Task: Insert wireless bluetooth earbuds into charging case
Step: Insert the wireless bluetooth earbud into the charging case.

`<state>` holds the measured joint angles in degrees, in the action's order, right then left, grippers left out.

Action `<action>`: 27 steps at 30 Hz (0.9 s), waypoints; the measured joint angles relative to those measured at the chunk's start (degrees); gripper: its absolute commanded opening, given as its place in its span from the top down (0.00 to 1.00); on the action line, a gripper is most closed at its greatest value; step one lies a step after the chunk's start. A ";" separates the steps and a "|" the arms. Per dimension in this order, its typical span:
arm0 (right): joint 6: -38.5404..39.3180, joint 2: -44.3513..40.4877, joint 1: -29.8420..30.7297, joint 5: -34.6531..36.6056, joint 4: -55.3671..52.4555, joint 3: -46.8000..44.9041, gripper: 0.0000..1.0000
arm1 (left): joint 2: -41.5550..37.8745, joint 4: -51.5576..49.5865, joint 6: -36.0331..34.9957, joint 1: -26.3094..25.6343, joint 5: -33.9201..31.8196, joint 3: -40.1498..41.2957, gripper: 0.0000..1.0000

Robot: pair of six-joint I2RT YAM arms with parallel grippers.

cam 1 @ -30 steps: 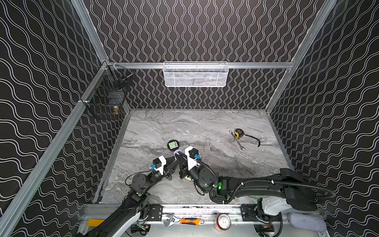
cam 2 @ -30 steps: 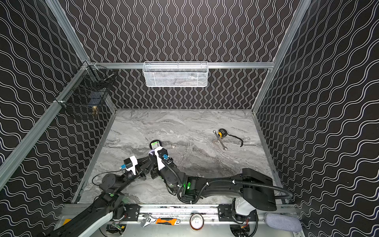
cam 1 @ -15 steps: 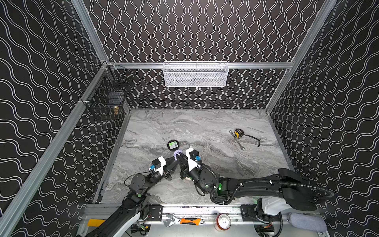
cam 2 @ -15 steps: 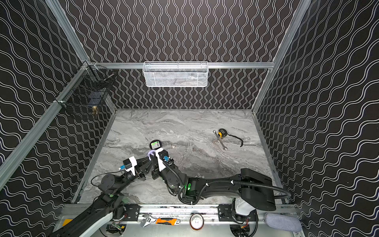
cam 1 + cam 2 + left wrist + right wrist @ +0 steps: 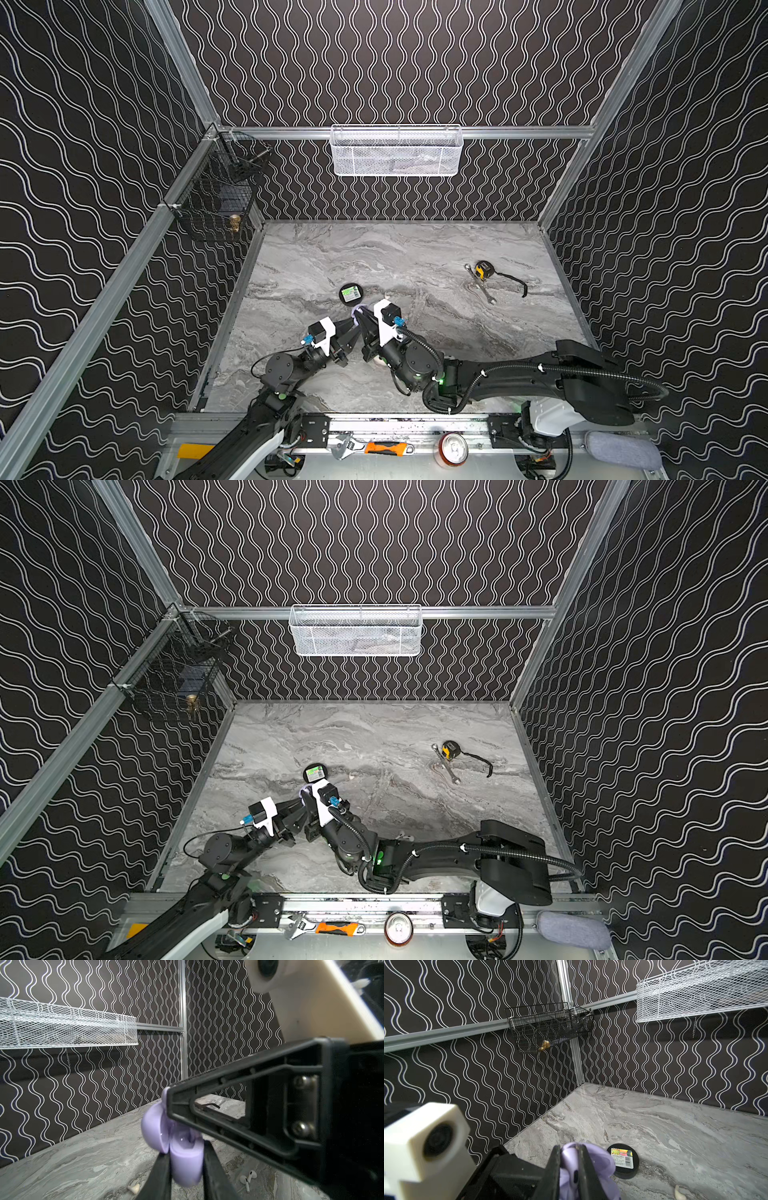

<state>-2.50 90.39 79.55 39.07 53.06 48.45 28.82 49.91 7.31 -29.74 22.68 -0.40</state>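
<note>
— How many earbuds show?
— Four: two white earbuds (image 5: 243, 1179), one cream earbud (image 5: 134, 1188), one lilac earbud (image 5: 570, 1164).
— Cases?
— One lilac case (image 5: 185, 1161).
— What else lies on the surface (image 5: 415, 257)?
— One black round tin (image 5: 351, 294), one tape measure (image 5: 483, 270), one wrench (image 5: 482, 286).
— Baskets?
— Two: one white mesh basket (image 5: 395, 151), one black wire basket (image 5: 216, 203).

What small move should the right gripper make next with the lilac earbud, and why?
Probably ease the right gripper down toward the open well of the lilac case. It is shut on a lilac earbud close to the case, which the left gripper holds with its lid open.
</note>
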 measured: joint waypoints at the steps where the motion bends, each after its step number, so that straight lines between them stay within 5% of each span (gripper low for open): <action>1: 0.11 0.26 0.00 0.15 0.42 0.00 0.89 | 0.00 -0.22 0.00 0.00 0.00 0.00 1.00; 27: 0.07 -1.36 0.17 -0.15 4.96 -5.81 0.84 | -0.22 -2.01 0.00 -0.17 1.95 0.00 1.00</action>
<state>-2.44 89.03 79.72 38.92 58.02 42.63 28.60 47.90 7.31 -29.91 24.62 -0.40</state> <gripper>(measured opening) 0.155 0.235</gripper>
